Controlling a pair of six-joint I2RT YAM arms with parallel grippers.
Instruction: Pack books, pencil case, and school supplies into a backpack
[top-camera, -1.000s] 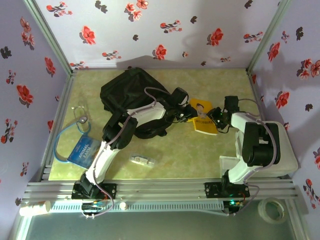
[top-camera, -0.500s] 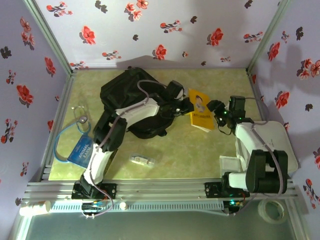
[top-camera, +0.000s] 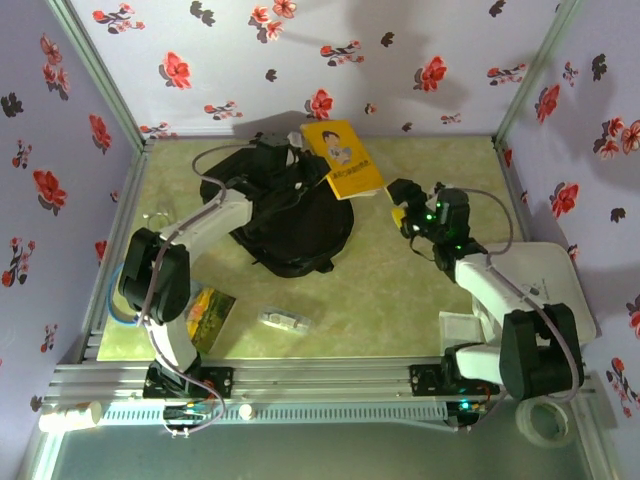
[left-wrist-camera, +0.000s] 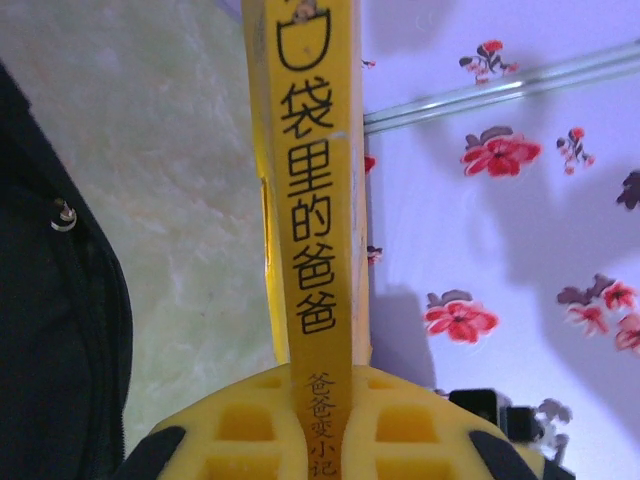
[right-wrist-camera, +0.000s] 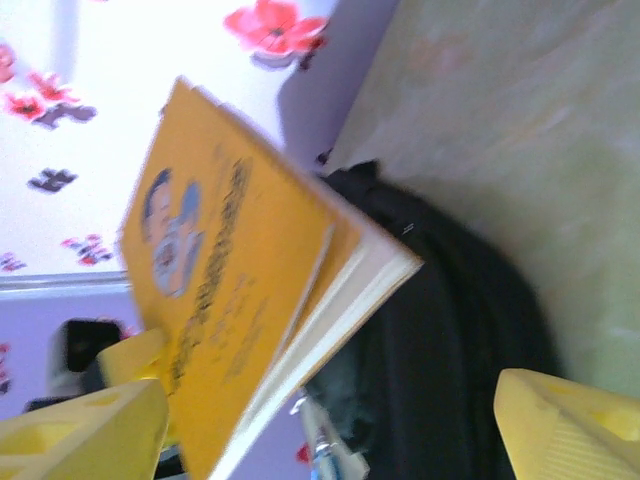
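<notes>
Fingers of neither arm touch the nearest things: the small translucent whitish pencil case (top-camera: 285, 320) and the thin blue paperback with a green-yellow picture (top-camera: 207, 313) lie loose on the pale table (top-camera: 400, 290) near the front rail, apparently awaiting their turn. Farther back, the right arm's yellow fingers (right-wrist-camera: 85, 430) stand spread and empty beside the large black fabric backpack (top-camera: 290, 220). They are aimed at the raised book, probably clear of it so one arm alone can steer. Farthest, the left arm's yellow fingers (left-wrist-camera: 245, 425) pinch the spine of a thin yellow paperback with a cartoon figure (top-camera: 342, 158), held up over the backpack's far edge, seemingly to slide it in edge-first.
</notes>
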